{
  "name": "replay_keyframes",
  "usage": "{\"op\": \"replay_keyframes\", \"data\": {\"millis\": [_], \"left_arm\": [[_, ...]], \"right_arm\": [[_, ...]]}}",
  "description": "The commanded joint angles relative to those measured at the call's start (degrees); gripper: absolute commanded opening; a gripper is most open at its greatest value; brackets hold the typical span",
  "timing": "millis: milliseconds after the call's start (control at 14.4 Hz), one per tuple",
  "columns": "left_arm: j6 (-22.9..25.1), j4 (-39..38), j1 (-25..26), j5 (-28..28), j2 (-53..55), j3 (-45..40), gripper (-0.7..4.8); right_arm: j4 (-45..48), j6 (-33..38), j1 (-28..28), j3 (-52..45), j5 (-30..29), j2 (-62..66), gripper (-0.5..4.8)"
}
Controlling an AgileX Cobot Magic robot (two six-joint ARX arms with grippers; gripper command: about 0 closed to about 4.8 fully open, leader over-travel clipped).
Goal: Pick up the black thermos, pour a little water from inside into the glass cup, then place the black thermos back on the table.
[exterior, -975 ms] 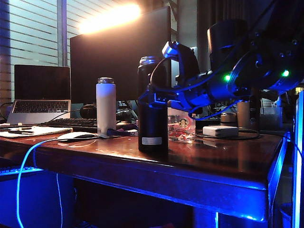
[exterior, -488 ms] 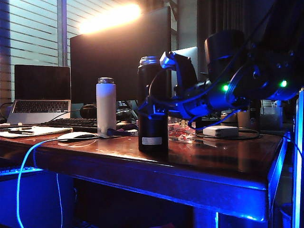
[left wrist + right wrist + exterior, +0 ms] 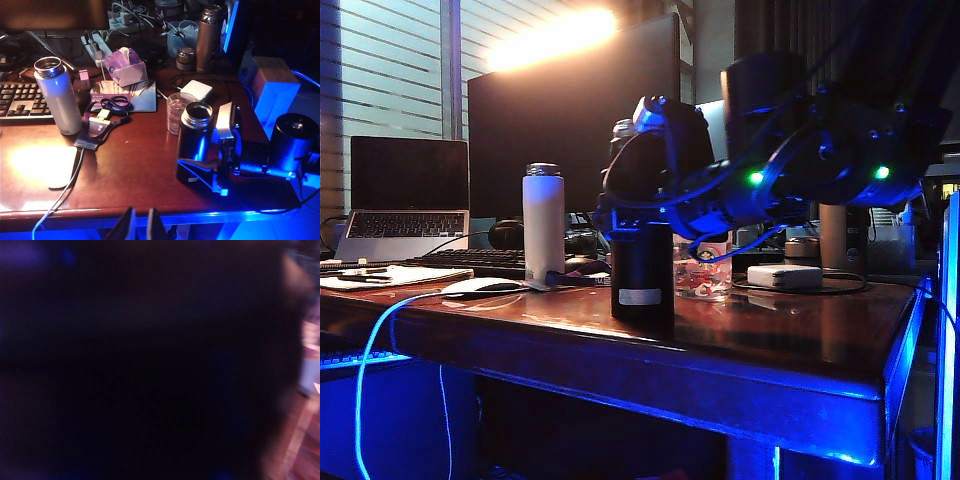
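Note:
The black thermos [image 3: 642, 270] [image 3: 192, 132] stands upright on the table [image 3: 740, 345] [image 3: 135, 160], its lid off and its silvery rim showing. My right gripper [image 3: 632, 212] [image 3: 187, 147] reaches in from the right. It is open, with a finger on either side of the thermos's body about halfway up. The right wrist view is almost all dark, filled by the thermos up close. The glass cup [image 3: 706, 268] [image 3: 176, 112] sits just behind the thermos. My left gripper [image 3: 141, 226] hangs shut and empty off the table's front edge.
A white bottle [image 3: 543, 222] [image 3: 59, 97] stands to the left, with a white mouse [image 3: 480, 287] [image 3: 55, 167] and a keyboard [image 3: 20, 100] near it. A white charger [image 3: 783, 276] [image 3: 196, 90] lies behind the cup. A bronze bottle [image 3: 207, 32] stands at the back.
My right arm has swung left and its open gripper has come around the thermos. The thermos, the cup and the left gripper have stayed put.

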Motion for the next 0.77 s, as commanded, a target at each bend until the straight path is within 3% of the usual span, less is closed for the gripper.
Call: {"op": "replay_keyframes", "data": {"millis": [70, 766], "left_arm": [[-0.15, 0.63, -0.02, 0.24, -0.11, 0.2, 0.52], [-0.17, 0.52, -0.04, 0.44, -0.11, 0.2, 0.53]], "right_arm": [[0.87, -0.15, 0.72, 0.11, 5.75, -0.09, 4.79], [0.83, -0.13, 2.19, 0.13, 8.2, 0.13, 4.79]]}}
